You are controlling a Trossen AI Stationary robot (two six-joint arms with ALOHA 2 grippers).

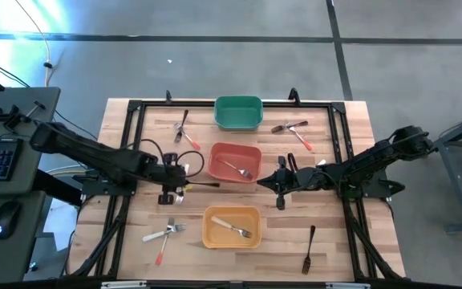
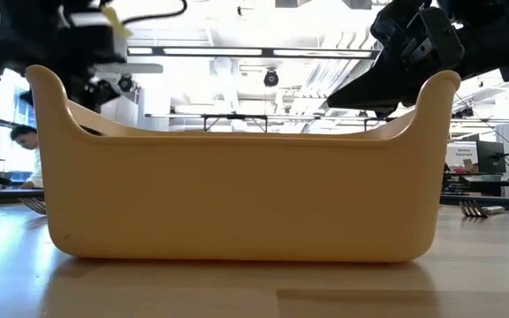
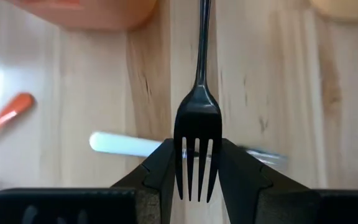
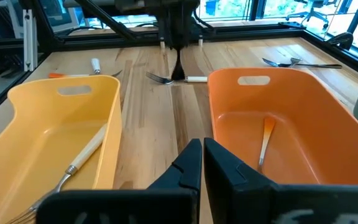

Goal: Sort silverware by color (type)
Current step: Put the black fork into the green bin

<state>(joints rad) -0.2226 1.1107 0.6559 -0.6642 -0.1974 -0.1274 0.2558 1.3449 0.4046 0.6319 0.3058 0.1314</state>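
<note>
The left pincer [image 1: 184, 181] is over the wooden bench [image 1: 343, 249], just to the left of the red bin [image 1: 233, 149], and it is grasping a black fork [image 3: 197, 140]. In the left wrist view the 2 dark fingers [image 3: 160, 171] press against the fork's head from both sides, with the tines pointing back toward the camera and the handle running forward, away from the wrist. From above, that handle shows as a thin dark line reaching from the pincer toward the red bin's lower left corner.

Directly under the held fork a white-handled fork [image 3: 126, 144] lies crosswise on the bench, and an orange-handled utensil [image 3: 8, 113] lies off to one side of it.

The right pincer [image 1: 280, 181] is clenched with nothing in it, its 2 fingers together, hanging just right of the red bin.

The red bin holds 1 orange-handled fork [image 1: 238, 168]. The yellow bin [image 1: 232, 240] holds 1 white-handled fork [image 1: 235, 228]. The green bin [image 1: 238, 123] stands at the far edge.

Still loose on the bench: a small cluster of utensils [image 1: 184, 131] left of the green bin, another cluster [image 1: 293, 131] to its right, a pair [image 1: 164, 235] left of the yellow bin, and 1 dark fork [image 1: 309, 250] near the front right.
</note>
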